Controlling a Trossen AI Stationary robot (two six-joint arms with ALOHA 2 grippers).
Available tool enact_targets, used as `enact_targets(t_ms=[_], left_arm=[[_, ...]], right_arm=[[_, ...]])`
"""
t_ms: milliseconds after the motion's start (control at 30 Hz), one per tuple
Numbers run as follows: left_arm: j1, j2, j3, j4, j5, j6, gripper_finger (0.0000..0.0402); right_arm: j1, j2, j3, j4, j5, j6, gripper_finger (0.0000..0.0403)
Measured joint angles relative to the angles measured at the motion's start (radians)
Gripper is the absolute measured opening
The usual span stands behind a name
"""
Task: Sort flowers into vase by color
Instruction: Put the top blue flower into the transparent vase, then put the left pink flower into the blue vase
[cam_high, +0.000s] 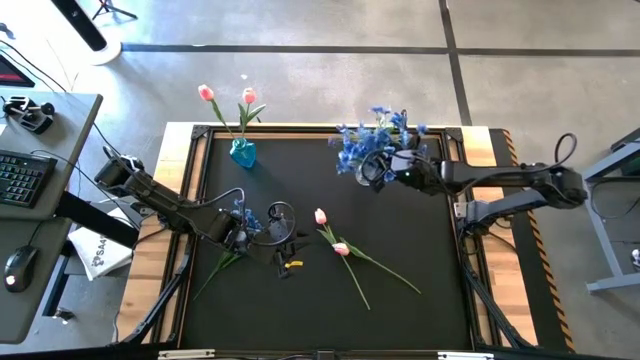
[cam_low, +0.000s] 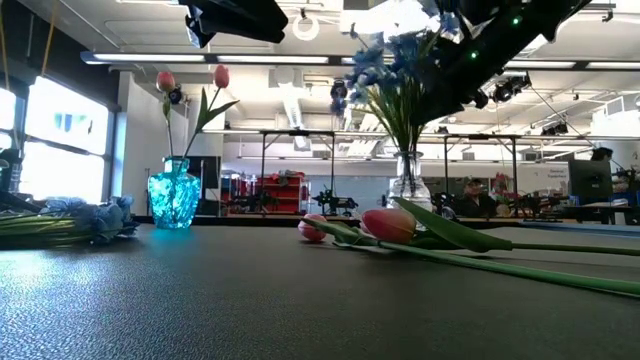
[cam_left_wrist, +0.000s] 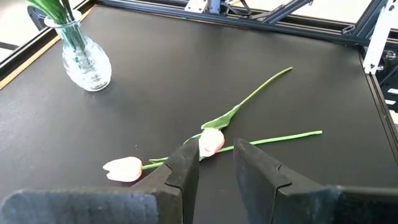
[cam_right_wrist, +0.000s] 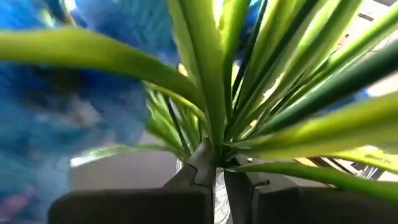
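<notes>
Tulips (cam_high: 340, 248) crossed on worktop, light, floppy; we would pinch mid-stem | left gripper (cam_left_wrist: 214, 163) jaws apart, empty, above them | right gripper (cam_right_wrist: 219, 169) jaws nipping blue bunch (cam_high: 372, 140) stems at clear vase (cam_low: 408, 182)

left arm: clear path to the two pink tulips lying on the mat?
Probably yes. The left gripper is open, facing the two pink tulips, with bare mat between. The blue bunch lies beside it, not in between.

Two pink tulips (cam_low: 385, 226) lie on the mat in front of a turquoise vase (cam_low: 173, 197) and a clear vase (cam_low: 410, 182).
</notes>
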Motion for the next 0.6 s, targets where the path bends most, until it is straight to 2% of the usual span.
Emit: enact_targets(t_ms=[100,167,467,600], left_arm=[[0.0,0.0,0.0,0.001,0.0,0.0,0.009],[0.0,0.0,0.0,0.001,0.0,0.0,0.009],[-0.003,0.0,0.0,0.001,0.0,0.0,0.009],[-0.003,0.0,0.0,0.002,0.001,0.0,0.009]], right_arm=[[0.0,0.023,0.0,0.0,0.0,-0.003,0.0024],[0.0,0.028,0.0,-0.003,0.0,-0.004,0.0048],[0.0,-0.005,0.0,-0.071,-0.028,-0.003,0.022],[0.0,-0.035,0.0,-0.099,-0.068,0.009,0.0276]])
